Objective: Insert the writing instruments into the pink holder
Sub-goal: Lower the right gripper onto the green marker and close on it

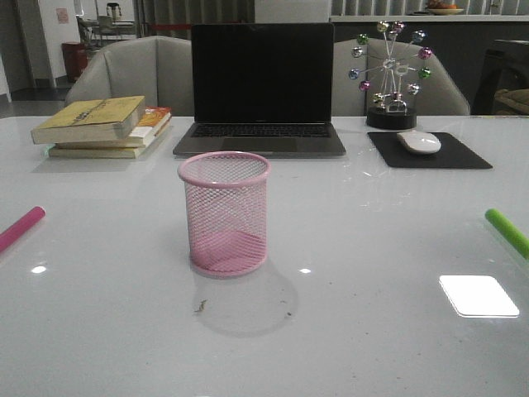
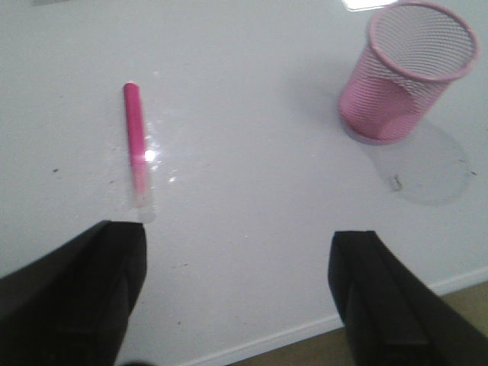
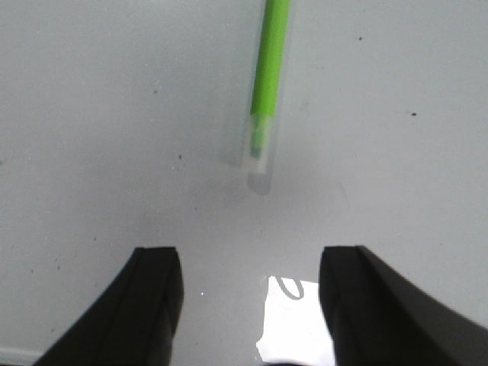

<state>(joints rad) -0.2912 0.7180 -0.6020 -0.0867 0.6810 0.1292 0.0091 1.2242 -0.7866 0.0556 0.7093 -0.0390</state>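
Note:
The pink holder (image 1: 224, 213) stands upright and empty at the middle of the white table; it also shows in the left wrist view as a pink mesh cup (image 2: 409, 70). The hot pink marker (image 1: 21, 227) lies flat at the table's left edge, seen whole in the left wrist view (image 2: 136, 137) with its pale end toward the fingers. The green marker (image 1: 507, 232) lies at the right edge, and its clear-capped end (image 3: 266, 91) points toward the right fingers. My left gripper (image 2: 238, 252) and right gripper (image 3: 252, 267) are both open, above the table, holding nothing. Neither arm shows in the front view.
Behind the holder stand an open laptop (image 1: 261, 91), a stack of books (image 1: 103, 126) at the back left, and a black mouse pad with a white mouse (image 1: 419, 141) plus a desk ornament (image 1: 391, 74) at the back right. The table's near edge (image 2: 305, 332) runs under the left fingers.

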